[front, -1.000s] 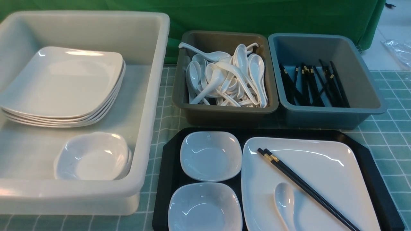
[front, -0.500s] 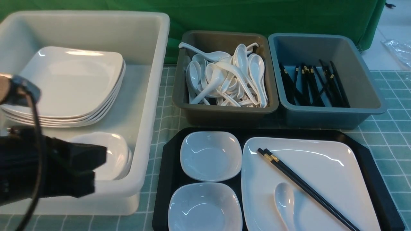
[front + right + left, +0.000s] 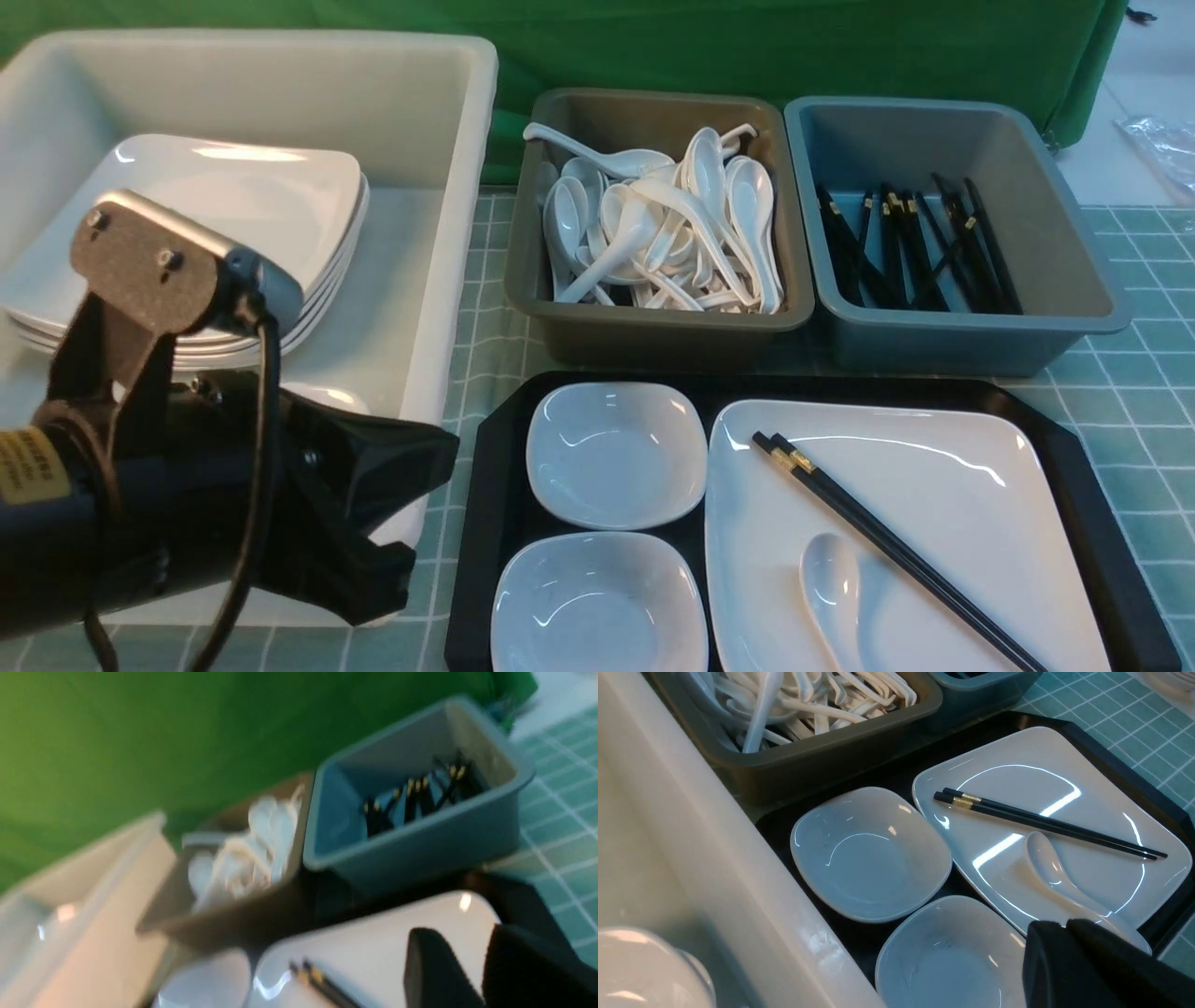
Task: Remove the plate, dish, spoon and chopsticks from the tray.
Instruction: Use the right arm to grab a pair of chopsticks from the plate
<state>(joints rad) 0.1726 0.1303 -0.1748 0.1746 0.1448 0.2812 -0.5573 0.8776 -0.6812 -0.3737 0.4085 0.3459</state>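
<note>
- At 5 o'clock of the tabletop (image 3: 1120,392): the black tray (image 3: 471,579), fully loaded, nothing cleared off yet.
- Filling the tray's 3 o'clock half: the large white plate (image 3: 943,495). Along its 9 o'clock side, two small dishes: the far dish (image 3: 616,453) at 11 and the near dish (image 3: 597,602) at 7.
- Lying on the plate: the chopsticks (image 3: 878,537), side by side, long axis from 10 o'clock (gold-banded thick ends) to 4 o'clock (thin tips).
- Just beside them at 7 o'clock, also on the plate: the soup spoon (image 3: 829,574), bowl upward, handle running toward 6 o'clock, the robot's side.
- Pressed together and pinching nothing: the left hand (image 3: 1064,926), raised at 9 o'clock of the tray by the near corner of the white tub (image 3: 448,233). From there, dishes at 3 o'clock, plate beyond them.
- Outside the front view: the right hand (image 3: 467,947). In its blurred wrist view, fingers (image 3: 434,970) parted with nothing between, pointing nearly level, with the chopsticks' thick ends to their left.
- Probably nearer the chopsticks and spoon: the right arm. Nearer the dishes: the left.
- Likely first off: the two utensils, since both rest on the plate. For the sticks, a pinch across their axis, fingers set along 1 to 7 o'clock.
- Waiting at 12 o'clock of the tray: the spoon bin (image 3: 653,327) and, to its 3 o'clock, the chopstick bin (image 3: 934,345). At 10 o'clock, inside the tub: a stack of plates (image 3: 280,187).
</note>
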